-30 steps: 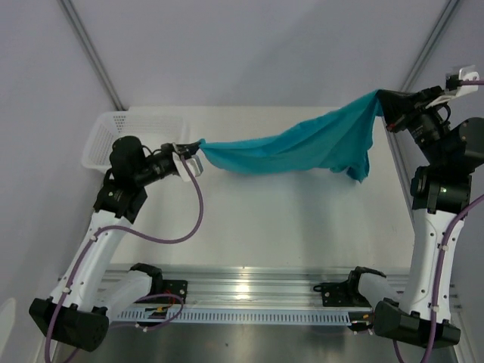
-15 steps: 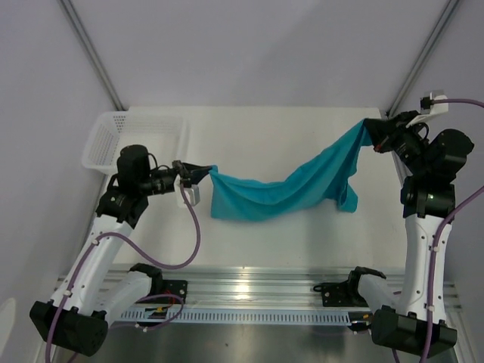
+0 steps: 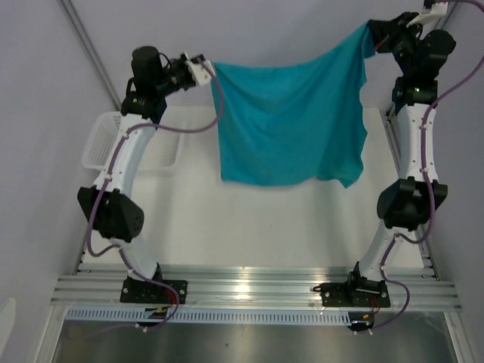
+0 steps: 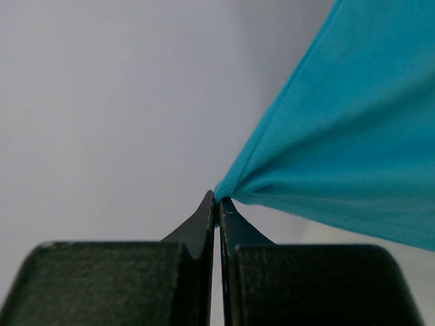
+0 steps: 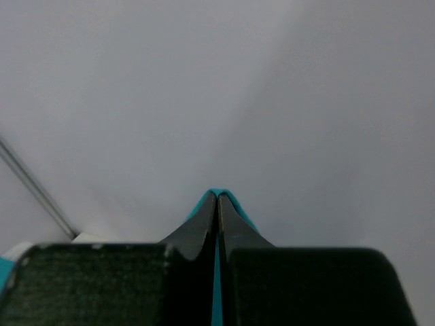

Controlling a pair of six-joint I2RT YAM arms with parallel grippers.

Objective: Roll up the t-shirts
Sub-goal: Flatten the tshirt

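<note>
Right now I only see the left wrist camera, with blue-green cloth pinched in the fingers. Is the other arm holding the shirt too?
Observer: Yes. The right gripper is shut on the opposite top corner of the t-shirt, high up on the right.
Operator: Is the shirt lying on the table?
Observer: No. It hangs spread like a curtain between the left gripper and the right one. I can't tell whether its bottom edge brushes the table.
Operator: Is anything else there?
Observer: A white mesh basket sits at the far left, partly under the left arm.
</note>
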